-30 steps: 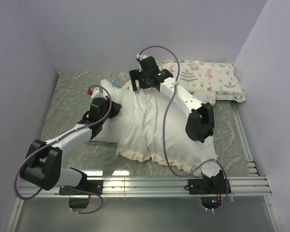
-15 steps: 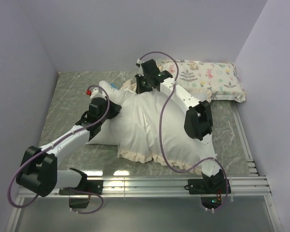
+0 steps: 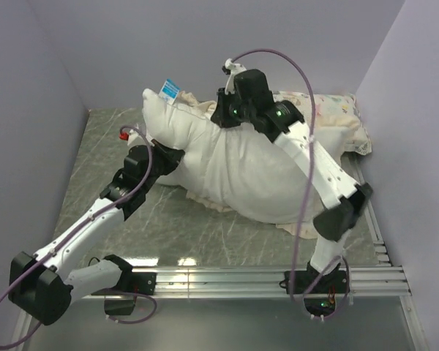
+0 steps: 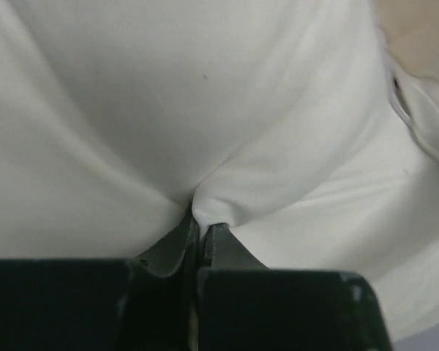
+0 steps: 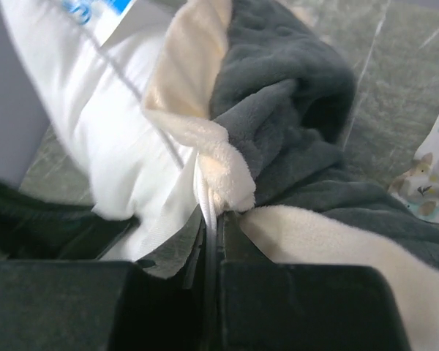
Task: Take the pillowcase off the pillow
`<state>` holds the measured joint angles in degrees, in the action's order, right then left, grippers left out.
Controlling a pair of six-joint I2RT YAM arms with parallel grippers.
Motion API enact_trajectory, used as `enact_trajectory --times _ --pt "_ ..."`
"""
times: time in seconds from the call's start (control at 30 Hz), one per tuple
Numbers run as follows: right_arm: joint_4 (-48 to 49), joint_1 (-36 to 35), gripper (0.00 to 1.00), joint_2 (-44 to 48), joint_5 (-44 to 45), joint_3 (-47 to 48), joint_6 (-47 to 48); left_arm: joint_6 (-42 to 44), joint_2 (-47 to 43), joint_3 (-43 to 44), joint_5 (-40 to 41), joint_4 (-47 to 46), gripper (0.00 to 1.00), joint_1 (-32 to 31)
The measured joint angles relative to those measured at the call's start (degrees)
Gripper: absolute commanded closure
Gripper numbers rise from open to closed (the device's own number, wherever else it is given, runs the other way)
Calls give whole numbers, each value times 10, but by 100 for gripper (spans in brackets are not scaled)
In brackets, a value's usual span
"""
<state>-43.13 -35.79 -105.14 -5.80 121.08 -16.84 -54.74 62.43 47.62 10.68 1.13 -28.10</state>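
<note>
left fingers (image 4: 203, 228) are pinched shut on white cloth, the pillow (image 3: 161, 117) I think, anchoring it, and right fingers (image 5: 218, 212) are clamped on the pillowcase (image 3: 256, 168) ruffle, so pulling away should peel it off. Pillow's tagged end pokes out between both fingers. The printed pillow (image 3: 344, 124) lies just beyond the right fingers on the counter (image 3: 95, 146), might get dragged

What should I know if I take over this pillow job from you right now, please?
Left end effector: shut on the large plain white soft pillow.
Right end effector: shut on the cream ruffled border of the dark grey plush pillowcase.
Done: the pillow's end with the blue tag is out of the case.
Left: the rest looks covered; pull the case fully off.
</note>
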Motion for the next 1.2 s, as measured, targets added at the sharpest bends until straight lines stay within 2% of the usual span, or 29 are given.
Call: enact_trajectory --times 0.13,0.33,0.4,0.53,0.7,0.83,0.9,1.03,1.13,1.2 --pt "67 -87 100 146 69 -164 16 -17 -39 -25 0 3 100 -3" --pt "267 -222 100 339 165 -529 -21 -19 -81 -95 -35 34 98 -4" --pt "354 -253 100 365 178 -639 -59 -16 -89 -118 -48 68 98 0" --pt "512 -304 100 336 193 -749 -123 -14 -99 -135 -50 148 100 23" --pt "625 -328 100 249 204 -770 -196 -15 -158 -137 -22 233 99 36" --pt "650 -290 100 221 164 -751 -208 -22 -227 -137 10 284 99 41" --pt "641 -251 100 214 134 -726 -205 -32 -262 -139 17 297 100 42" --pt "568 -178 100 172 113 -611 -180 -60 -330 -176 22 282 99 45" --pt "529 -155 100 146 103 -564 -167 -80 -345 -208 13 241 99 45" --pt "525 -155 100 139 96 -565 -165 -85 -343 -219 11 230 99 45"
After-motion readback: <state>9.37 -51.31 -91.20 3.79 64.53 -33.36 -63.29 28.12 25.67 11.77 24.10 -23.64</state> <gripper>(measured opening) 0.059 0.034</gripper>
